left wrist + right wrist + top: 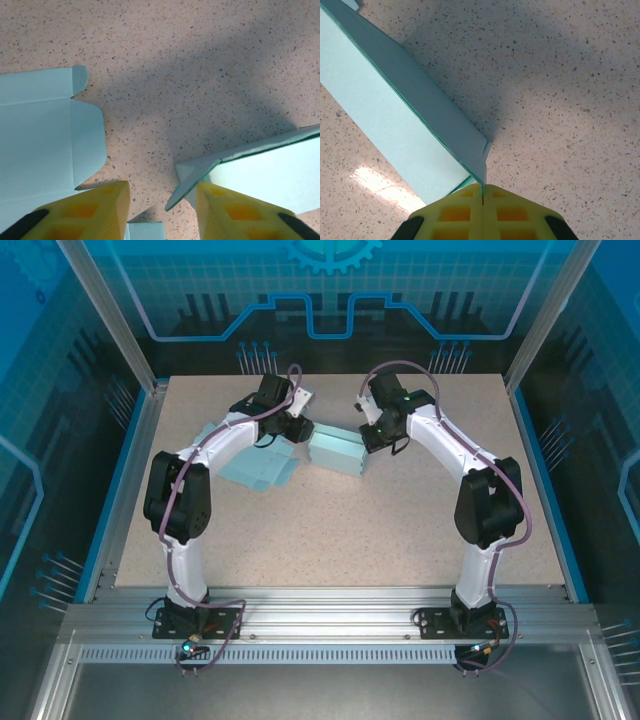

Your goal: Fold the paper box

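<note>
Your bench (350,530) is brightly, evenly lit; right wrist view shows soft shadow above the paper box (390,125), a glare patch below it, all sharp.

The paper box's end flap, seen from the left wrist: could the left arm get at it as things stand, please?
Probably yes: the left gripper is open and the end flap of the paper box sits right at its fingertips, nothing between them. The right gripper pinches another corner.
</note>
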You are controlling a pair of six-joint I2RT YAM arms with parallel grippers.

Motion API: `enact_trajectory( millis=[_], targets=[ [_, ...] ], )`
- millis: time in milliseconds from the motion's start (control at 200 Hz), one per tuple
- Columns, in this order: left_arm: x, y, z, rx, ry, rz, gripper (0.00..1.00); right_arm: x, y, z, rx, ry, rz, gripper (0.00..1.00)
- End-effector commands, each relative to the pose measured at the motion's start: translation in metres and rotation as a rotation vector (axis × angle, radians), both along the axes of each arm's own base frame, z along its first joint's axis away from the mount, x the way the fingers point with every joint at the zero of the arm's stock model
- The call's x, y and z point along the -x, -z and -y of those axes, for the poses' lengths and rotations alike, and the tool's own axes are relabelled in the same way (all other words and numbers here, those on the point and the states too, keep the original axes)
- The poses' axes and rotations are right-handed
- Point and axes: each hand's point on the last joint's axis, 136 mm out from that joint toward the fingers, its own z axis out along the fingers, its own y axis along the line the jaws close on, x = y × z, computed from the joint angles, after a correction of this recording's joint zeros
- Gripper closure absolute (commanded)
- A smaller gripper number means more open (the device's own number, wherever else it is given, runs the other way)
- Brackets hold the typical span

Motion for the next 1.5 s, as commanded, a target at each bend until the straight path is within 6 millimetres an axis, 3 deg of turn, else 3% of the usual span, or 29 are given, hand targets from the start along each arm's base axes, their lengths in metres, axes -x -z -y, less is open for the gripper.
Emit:
enact_trajectory(
  millis=[0,220,390,555,915,1221,1301,1376,1496],
  targets=[
    [-0.002,0.001,0.006,0.014,0.033,-0.017,0.69,0.004,0.001,-0.011,-0.009,-0.034,-0.018,1.00],
    [0.001,-0.008,0.013,0.063,0.059,-0.011,0.81,0.003,0.001,-0.012,-0.016,-0.031,-0.021,1.00],
    [0.009,-0.019,0.018,0.103,0.066,0.000,1.00,0.003,-0.003,-0.011,-0.026,-0.011,-0.016,1.00],
    [0.021,-0.026,0.024,0.120,0.060,0.028,1.00,0.003,-0.008,-0.017,-0.077,0.026,-0.027,1.00],
    [0.046,-0.017,0.039,0.093,0.049,0.031,1.00,0.000,-0.018,-0.026,-0.169,0.120,-0.051,0.98],
    [0.061,-0.014,0.051,0.109,0.020,0.007,1.00,-0.009,-0.011,-0.030,-0.214,0.202,-0.051,0.99],
    [0.062,-0.013,0.050,0.104,0.003,0.001,1.00,-0.011,-0.008,-0.030,-0.212,0.213,-0.051,0.97],
    [0.062,-0.014,0.049,0.109,-0.015,0.000,1.00,-0.012,-0.003,-0.030,-0.198,0.222,-0.052,0.89],
    [0.061,-0.014,0.047,0.104,-0.035,-0.005,1.00,-0.009,0.005,-0.028,-0.179,0.230,-0.061,0.89]
  ],
)
